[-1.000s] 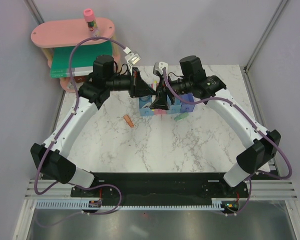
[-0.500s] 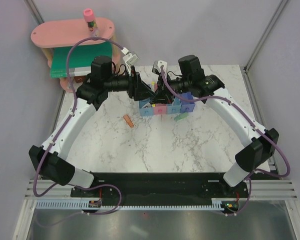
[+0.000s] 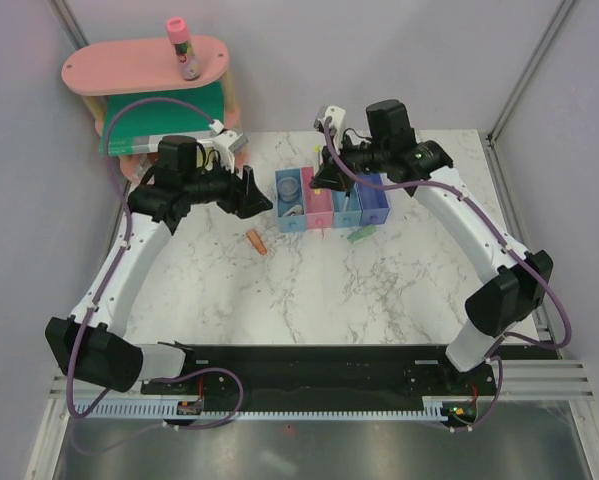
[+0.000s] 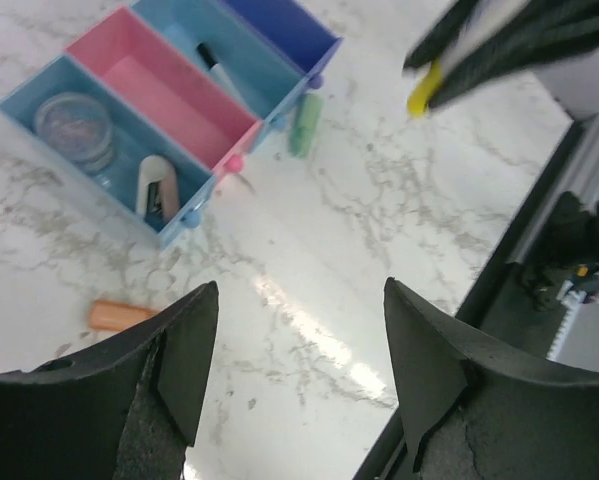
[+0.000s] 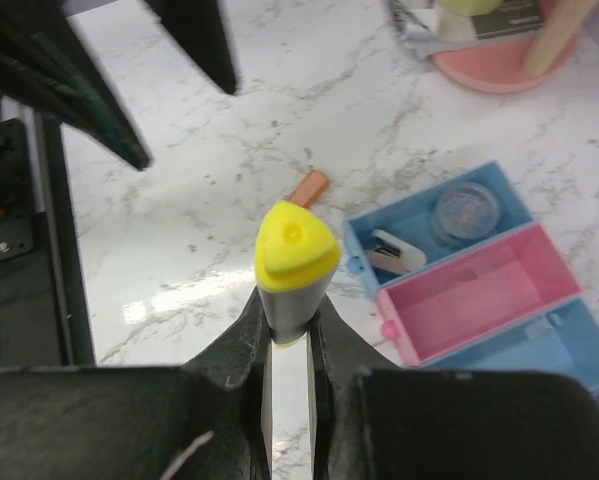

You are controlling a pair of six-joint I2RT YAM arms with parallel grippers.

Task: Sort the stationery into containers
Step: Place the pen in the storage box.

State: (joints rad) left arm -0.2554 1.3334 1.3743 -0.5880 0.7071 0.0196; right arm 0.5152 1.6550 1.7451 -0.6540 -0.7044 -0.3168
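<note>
I see the row of four joined blue and pink plastic bins [image 3: 331,200] mid-table. Its leftmost bin holds the clear round pot [image 4: 72,117], and the third holds the black-and-white marker [image 4: 214,68]. The orange-tipped piece [image 3: 256,241] lies front-left of the row, with the green eraser-like bit [image 3: 361,234] just before its right half. The pink-capped tube [image 3: 182,47] sits atop the pink oval shelf [image 3: 129,65], back-left.

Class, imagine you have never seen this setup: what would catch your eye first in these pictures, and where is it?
The yellow-capped marker stands out, clamped between the right fingers above the marble table. Next, the row of four bins, blue and pink, sits mid-table toward the back. A pink oval shelf with a pink-capped tube on top fills the far left corner.
</note>
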